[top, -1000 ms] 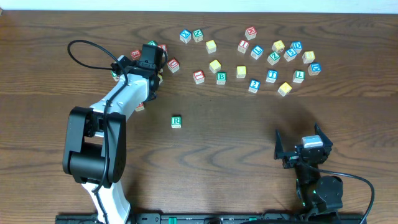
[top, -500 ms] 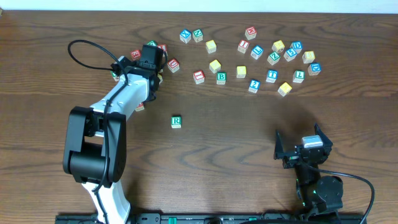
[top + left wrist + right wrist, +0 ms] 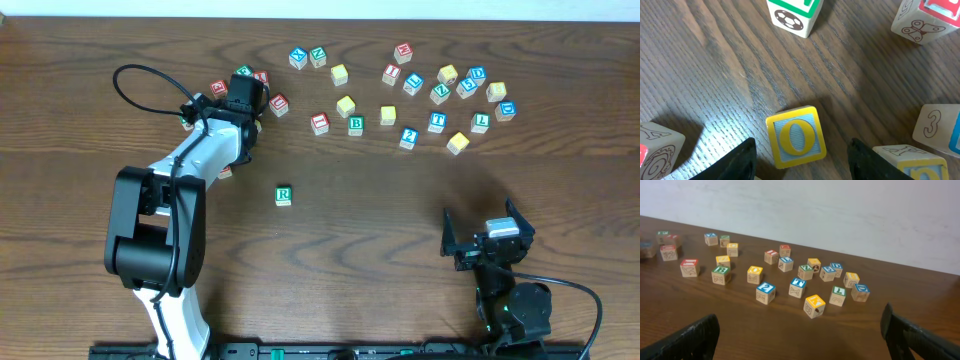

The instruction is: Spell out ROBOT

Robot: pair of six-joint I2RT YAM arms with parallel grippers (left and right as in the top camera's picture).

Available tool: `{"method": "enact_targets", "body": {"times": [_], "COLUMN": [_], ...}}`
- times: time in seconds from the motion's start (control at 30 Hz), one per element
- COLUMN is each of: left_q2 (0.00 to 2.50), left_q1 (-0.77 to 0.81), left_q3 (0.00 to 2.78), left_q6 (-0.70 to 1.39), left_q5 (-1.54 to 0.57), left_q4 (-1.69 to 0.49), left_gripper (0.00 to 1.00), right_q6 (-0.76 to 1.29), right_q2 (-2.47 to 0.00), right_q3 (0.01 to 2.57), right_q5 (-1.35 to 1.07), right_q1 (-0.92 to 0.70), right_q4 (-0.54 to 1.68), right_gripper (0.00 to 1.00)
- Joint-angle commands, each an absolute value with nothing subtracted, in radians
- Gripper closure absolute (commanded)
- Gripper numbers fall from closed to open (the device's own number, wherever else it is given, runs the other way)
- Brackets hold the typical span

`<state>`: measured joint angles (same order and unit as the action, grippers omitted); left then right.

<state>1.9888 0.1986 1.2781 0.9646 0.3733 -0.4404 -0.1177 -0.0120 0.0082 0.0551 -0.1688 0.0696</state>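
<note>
The R cube (image 3: 283,196) sits alone in the middle. Now comes an O. At the far left, the left gripper (image 3: 801,155) hangs low over the O cube (image 3: 796,136), jaws partly apart, one on each side, not touching. Next I think it must squeeze the cube and carry it just right of the R. The right gripper (image 3: 487,245) sits wide open, near right, empty.

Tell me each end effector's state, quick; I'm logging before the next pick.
Left end effector: open, straddling the O cube, not gripping it.
Right end effector: open, empty.
</note>
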Motion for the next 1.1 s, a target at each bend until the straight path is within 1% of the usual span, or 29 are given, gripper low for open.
{"method": "enact_targets", "body": {"times": [0.0, 0.4, 0.77, 1.07], "left_q2": [2.006, 2.014, 2.014, 2.014], "left_q1": [0.183, 0.167, 0.167, 0.167], "left_q3": [1.302, 1.299, 1.299, 1.299], "left_q6": [0.955, 0.959, 0.963, 1.001], "left_q5": [0.405, 0.404, 0.403, 0.365], "left_q4": [-0.443, -0.443, -0.443, -0.443], "left_gripper": [0.42, 0.42, 0.44, 0.44], "right_q6": [-0.128, -0.128, -0.128, -0.128], "right_q2": [-0.009, -0.009, -0.009, -0.009], "right_q3": [0.006, 0.005, 0.005, 0.006], "right_q5": [0.05, 0.05, 0.05, 0.05], "right_q1": [-0.158, -0.158, -0.158, -0.158], "right_q4": [0.072, 0.072, 0.072, 0.072], "right_gripper": [0.01, 0.01, 0.01, 0.01]}}
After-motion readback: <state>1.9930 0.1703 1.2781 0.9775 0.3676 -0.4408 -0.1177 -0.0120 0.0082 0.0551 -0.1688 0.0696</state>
